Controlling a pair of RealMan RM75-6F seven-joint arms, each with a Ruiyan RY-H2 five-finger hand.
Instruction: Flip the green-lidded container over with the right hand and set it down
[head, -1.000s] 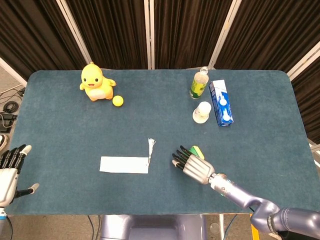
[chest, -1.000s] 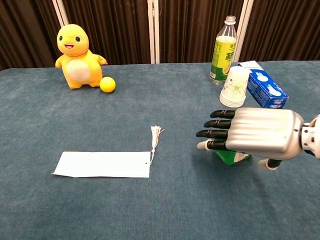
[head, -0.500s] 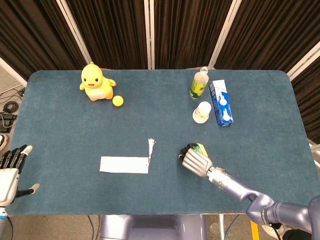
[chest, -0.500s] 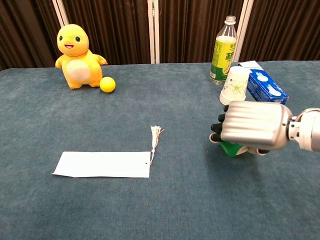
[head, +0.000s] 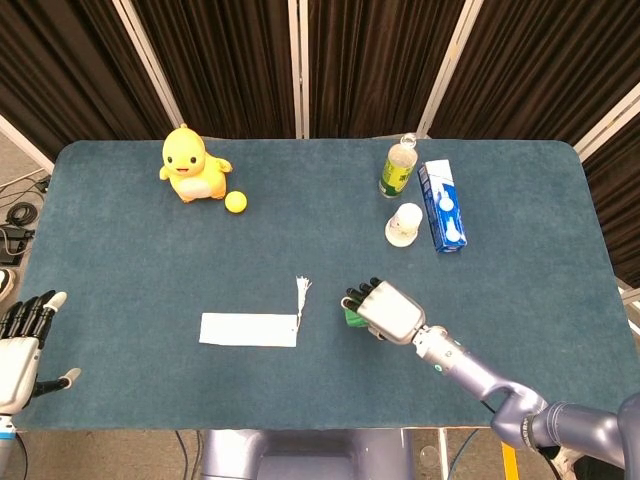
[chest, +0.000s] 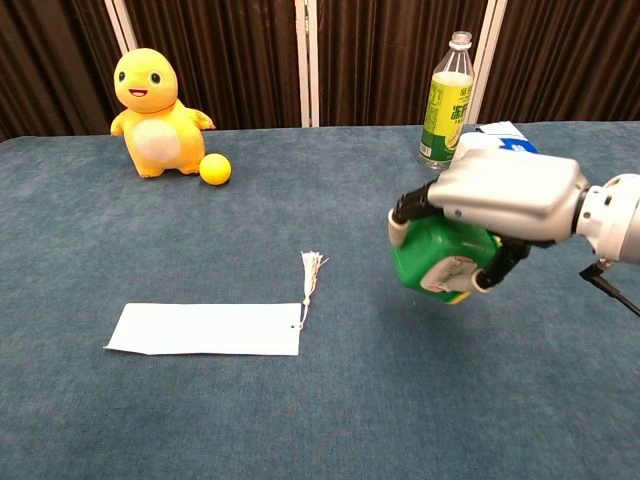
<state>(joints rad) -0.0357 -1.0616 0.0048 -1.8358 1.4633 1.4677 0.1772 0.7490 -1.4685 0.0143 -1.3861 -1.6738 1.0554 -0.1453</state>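
Note:
My right hand (chest: 500, 200) (head: 385, 308) holds the green-lidded container (chest: 438, 262) lifted above the table, right of the middle. The green side faces down and towards the chest camera, and the fingers wrap over the top and front. In the head view only a green sliver of the container (head: 352, 317) shows under the fingers. My left hand (head: 20, 338) hangs open off the table's near left corner, holding nothing.
A white paper strip (head: 248, 329) with a tassel (head: 301, 296) lies left of the container. At the back right stand a bottle (head: 397, 169), a paper cup (head: 405, 223) and a blue box (head: 442, 205). A yellow plush (head: 192, 165) and yellow ball (head: 235, 202) sit back left.
My right hand closed on the container, lifted it off the table and turned it, shifting slightly left. The left hand stayed still.

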